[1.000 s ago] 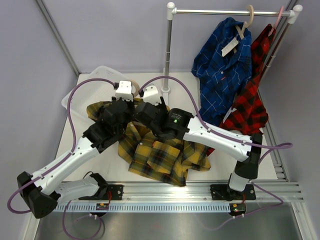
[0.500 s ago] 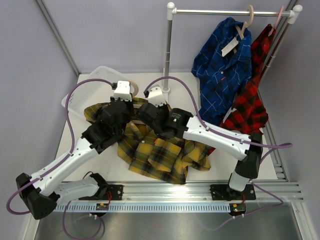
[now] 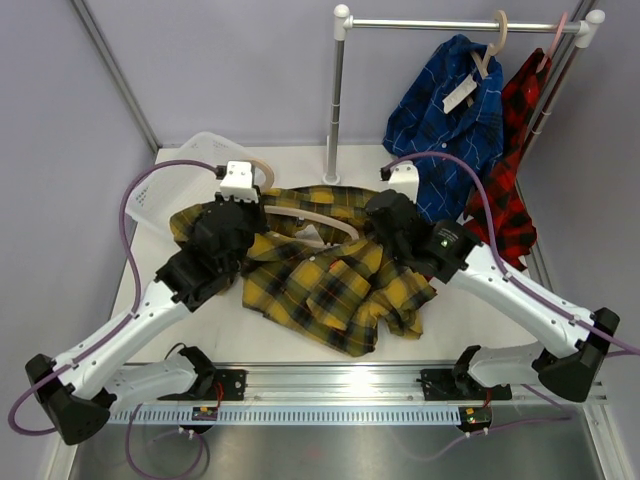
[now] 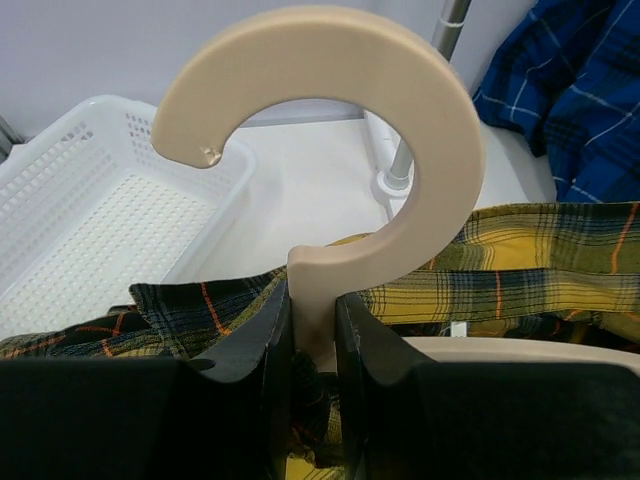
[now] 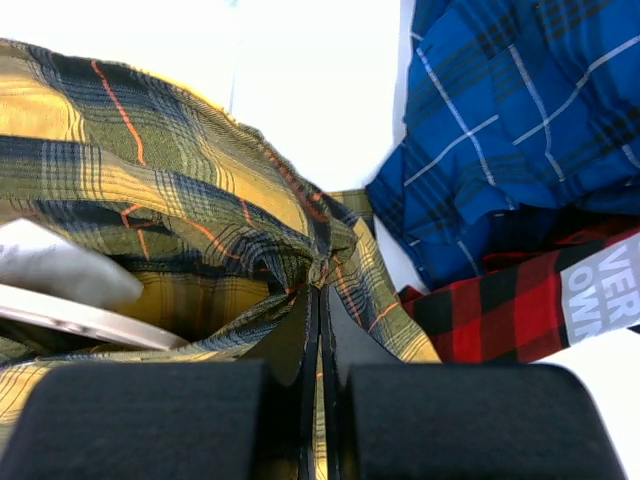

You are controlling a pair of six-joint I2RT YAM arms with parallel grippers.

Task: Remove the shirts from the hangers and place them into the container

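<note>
The yellow-and-black shirt (image 3: 330,290) lies spread on the table between the arms, its collar end stretched taut. My left gripper (image 3: 252,195) (image 4: 313,300) is shut on the neck of the beige hanger (image 4: 330,100), whose bare curved arm (image 3: 315,220) shows above the cloth. My right gripper (image 3: 372,203) (image 5: 320,285) is shut on a bunched fold of the yellow shirt (image 5: 200,200). The blue shirt (image 3: 445,130) and the red shirt (image 3: 505,195) hang on hangers (image 3: 497,30) from the rack. The white container (image 3: 160,190) (image 4: 90,200) stands at the back left.
The white-and-steel rack (image 3: 335,100) stands at the back, its post foot just behind the yellow shirt. Purple cables loop over both arms. A metal rail (image 3: 330,385) runs along the near table edge. Grey walls close in left and right.
My right gripper closed on the yellow shirt and swung right, pulling the cloth along and baring the hanger's arm. The left gripper kept its hold on the hanger and barely moved.
</note>
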